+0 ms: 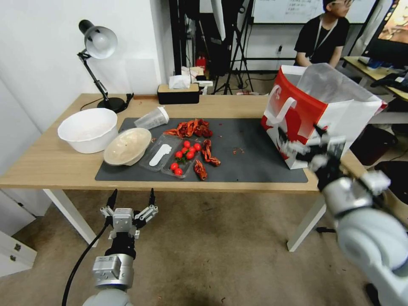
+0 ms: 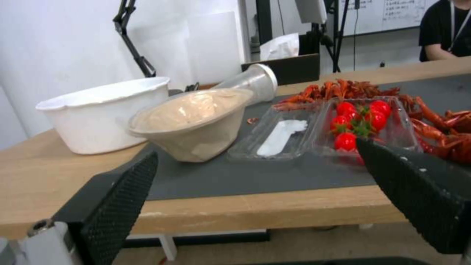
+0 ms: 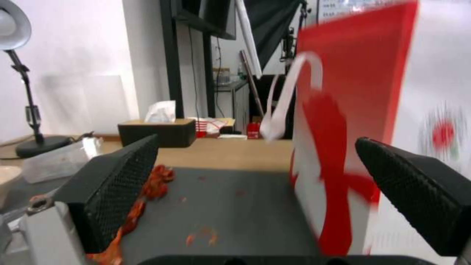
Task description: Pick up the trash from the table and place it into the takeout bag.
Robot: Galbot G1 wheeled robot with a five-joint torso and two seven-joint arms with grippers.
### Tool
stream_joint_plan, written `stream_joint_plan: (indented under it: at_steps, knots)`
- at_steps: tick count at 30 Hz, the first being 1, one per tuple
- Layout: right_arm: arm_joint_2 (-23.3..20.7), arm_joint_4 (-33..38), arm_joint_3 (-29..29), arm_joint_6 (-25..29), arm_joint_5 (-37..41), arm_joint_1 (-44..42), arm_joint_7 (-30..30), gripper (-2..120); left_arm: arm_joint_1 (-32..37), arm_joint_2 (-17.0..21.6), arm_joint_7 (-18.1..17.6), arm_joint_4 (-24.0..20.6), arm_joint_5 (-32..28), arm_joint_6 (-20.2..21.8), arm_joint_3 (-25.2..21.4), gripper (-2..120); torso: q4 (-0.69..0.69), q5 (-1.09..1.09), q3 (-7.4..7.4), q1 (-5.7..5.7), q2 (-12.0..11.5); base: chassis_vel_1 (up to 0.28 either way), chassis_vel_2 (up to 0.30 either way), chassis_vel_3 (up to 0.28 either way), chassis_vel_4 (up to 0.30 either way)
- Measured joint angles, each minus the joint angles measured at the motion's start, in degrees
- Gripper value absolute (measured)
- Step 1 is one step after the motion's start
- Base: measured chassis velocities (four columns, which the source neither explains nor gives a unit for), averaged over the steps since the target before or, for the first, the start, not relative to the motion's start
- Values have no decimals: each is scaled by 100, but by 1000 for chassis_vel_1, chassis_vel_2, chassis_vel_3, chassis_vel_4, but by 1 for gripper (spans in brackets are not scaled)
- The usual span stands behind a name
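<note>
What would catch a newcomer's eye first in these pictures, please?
Probably the red and white bag standing on the table's right end, with the open right gripper just in front of it. Next, the red crayfish shells and cherry tomatoes on the mat. The open left gripper hangs below the table's front edge.

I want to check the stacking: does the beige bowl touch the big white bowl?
Touching. Left wrist view: beige bowl leans tilted against white bowl, no gap.

Your left gripper (image 1: 131,196) is hanging low with black fingers spread; your right gripper (image 1: 305,142) is reaching forward, jaws wide apart.
</note>
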Motion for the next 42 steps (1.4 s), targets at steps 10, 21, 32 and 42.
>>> stream_joint_plan:
  at_steps: [10,21,32,42]
  knots:
    - [1125,-641,-266,1394,-900,-1020,-641,100,-93,141,-23,45,-98,13,21,100,0,1,0,0,0,0,0,0,0]
    - [1460,-1158,-384,1991,-1222,-1308,-821,100,-243,174,-43,200,-294,70,-4,100,1,1,0,0,0,0,0,0,0]
    - [1524,-1270,-516,2001,-1226,-1306,-795,100,-949,404,-541,61,-2188,1090,-161,100,0,1,1,1,0,0,0,0,0]
    - [1577,-1293,-540,1924,-1493,-1266,-640,100,-2120,783,-1822,-14,-5605,2477,-850,100,0,2,1,1,0,0,0,0,0]
